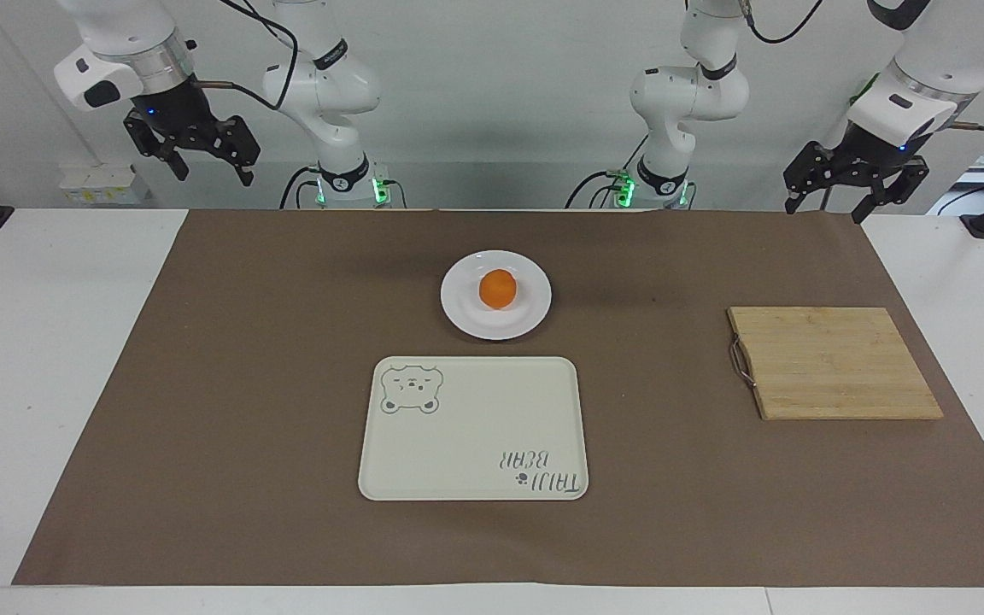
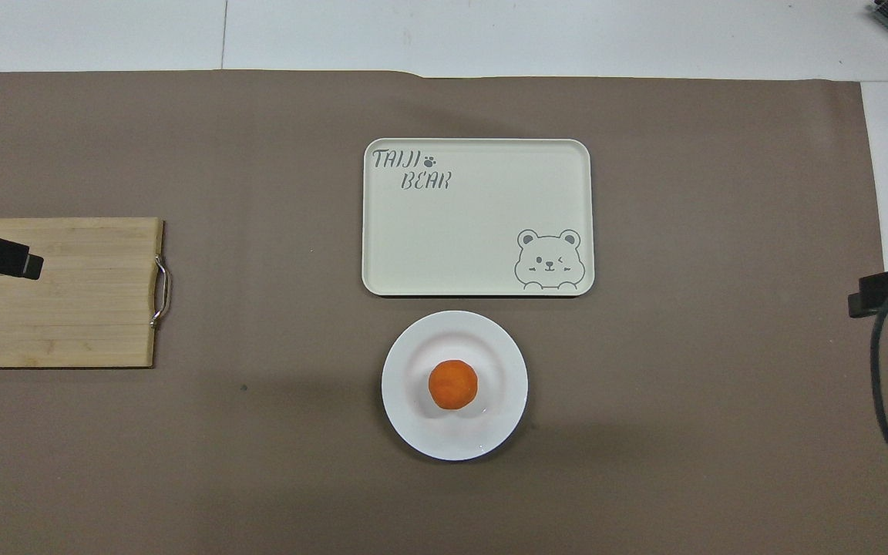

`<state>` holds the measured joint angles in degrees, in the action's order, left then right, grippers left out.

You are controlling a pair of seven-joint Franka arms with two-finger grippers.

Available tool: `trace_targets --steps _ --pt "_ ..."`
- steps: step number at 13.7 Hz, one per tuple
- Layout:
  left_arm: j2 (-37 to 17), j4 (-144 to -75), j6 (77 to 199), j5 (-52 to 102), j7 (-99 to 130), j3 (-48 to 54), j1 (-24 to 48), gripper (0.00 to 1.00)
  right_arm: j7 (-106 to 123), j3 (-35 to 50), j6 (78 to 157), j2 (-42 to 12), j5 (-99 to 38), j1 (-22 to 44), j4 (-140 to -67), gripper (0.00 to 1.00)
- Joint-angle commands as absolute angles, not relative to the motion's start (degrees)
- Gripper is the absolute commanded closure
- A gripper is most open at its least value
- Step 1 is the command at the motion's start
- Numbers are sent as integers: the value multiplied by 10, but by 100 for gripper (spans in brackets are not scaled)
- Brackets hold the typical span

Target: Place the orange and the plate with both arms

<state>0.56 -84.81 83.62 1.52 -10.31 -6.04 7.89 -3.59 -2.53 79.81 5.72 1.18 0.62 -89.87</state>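
Nothing seems begun: the small round orange (image 1: 497, 289) sits on the glossy white round plate (image 1: 535, 316) beside the cream bear tray (image 1: 458, 427), while left claw (image 1: 856, 184) and right claw (image 1: 193, 149) hang spread, empty, apparently over the desk's left and right sides.

cream tray (image 2: 482, 223), lettering "TAIJI BEAR"

orange (image 2: 453, 385) on plate (image 2: 413, 420), beside tray (image 2: 475, 216)
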Motion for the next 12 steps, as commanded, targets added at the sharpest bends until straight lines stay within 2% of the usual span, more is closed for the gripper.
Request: trace_targets --steps 1,7,12 --pt "5 -843 836 1 -106 -58 81 0 -3 -22 840 70 -18 4 -954 0" --pt "11 -846 828 8 -102 -55 76 0 1 -22 919 68 -172 6 -1072 0" --pt "11 -846 826 8 -102 -60 75 0 52 -21 1019 61 -312 25 -1192 0"
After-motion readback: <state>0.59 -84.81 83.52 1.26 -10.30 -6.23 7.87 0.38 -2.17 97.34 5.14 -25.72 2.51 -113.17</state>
